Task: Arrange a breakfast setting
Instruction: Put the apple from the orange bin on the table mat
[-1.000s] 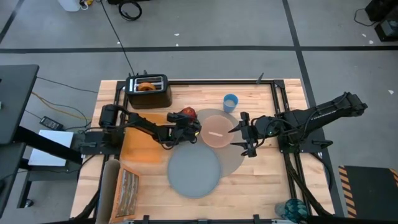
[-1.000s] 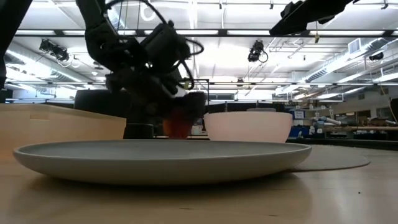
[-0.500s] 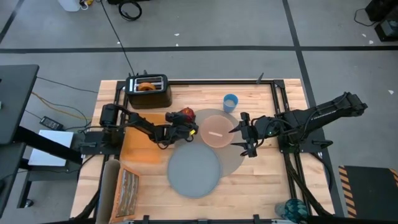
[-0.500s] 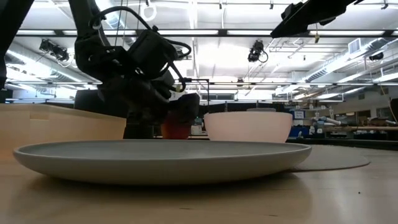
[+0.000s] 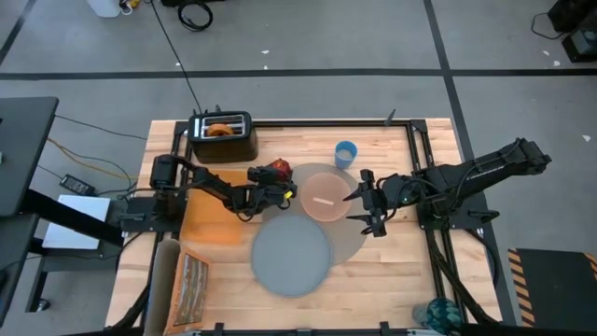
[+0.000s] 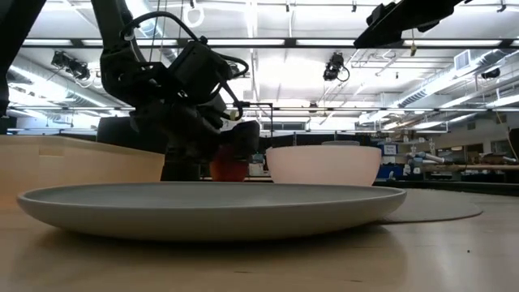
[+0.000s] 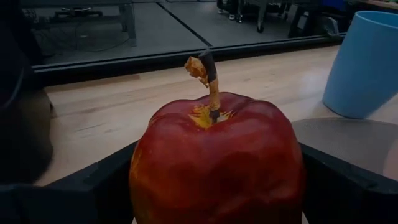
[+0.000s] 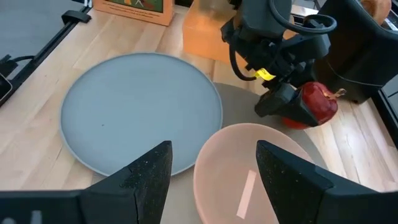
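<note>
Partly hidden by the left claw (image 5: 283,183), the red apple (image 5: 280,170) sits between its wide-spread fingers, its base cut off in the left wrist view. Beside the pink bowl (image 5: 325,195), the right claw (image 5: 363,201) waits half open, empty.

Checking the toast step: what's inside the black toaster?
An orange-brown bagel shows in the top slot of the toaster; its lower part is hidden inside.

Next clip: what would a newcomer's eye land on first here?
The red apple with its stem, filling the left wrist view between the left gripper's open fingers, near the table's middle. Next, the translucent pink bowl on the round grey-tan mat, with the right gripper open beside it.
</note>
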